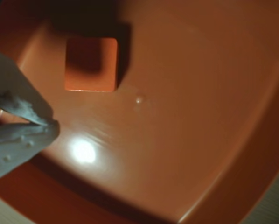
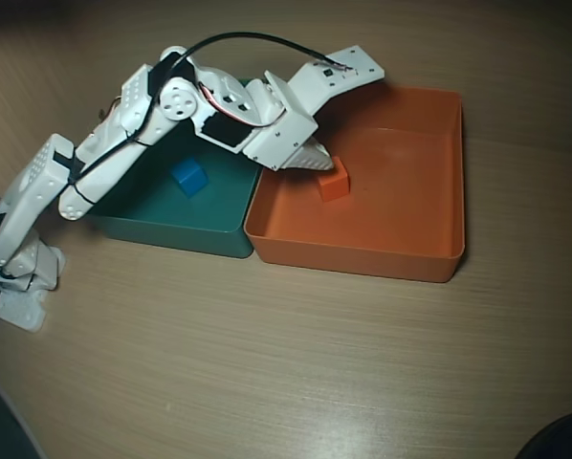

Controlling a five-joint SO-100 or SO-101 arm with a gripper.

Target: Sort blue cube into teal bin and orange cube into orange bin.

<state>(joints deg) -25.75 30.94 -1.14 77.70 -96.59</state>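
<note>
The orange cube (image 1: 91, 64) rests on the floor of the orange bin (image 1: 186, 140), free of my gripper. My gripper (image 1: 52, 126) enters the wrist view from the left; its fingertips meet and hold nothing, a short way from the cube. In the overhead view the gripper (image 2: 315, 163) hangs over the left part of the orange bin (image 2: 410, 206), just left of the orange cube (image 2: 334, 182). The blue cube (image 2: 187, 178) lies inside the teal bin (image 2: 171, 228), which the arm partly covers.
The two bins stand side by side, touching, on a wooden table (image 2: 267, 363). The arm's base (image 2: 18, 277) is at the left edge. A dark object (image 2: 559, 440) shows at the bottom right corner.
</note>
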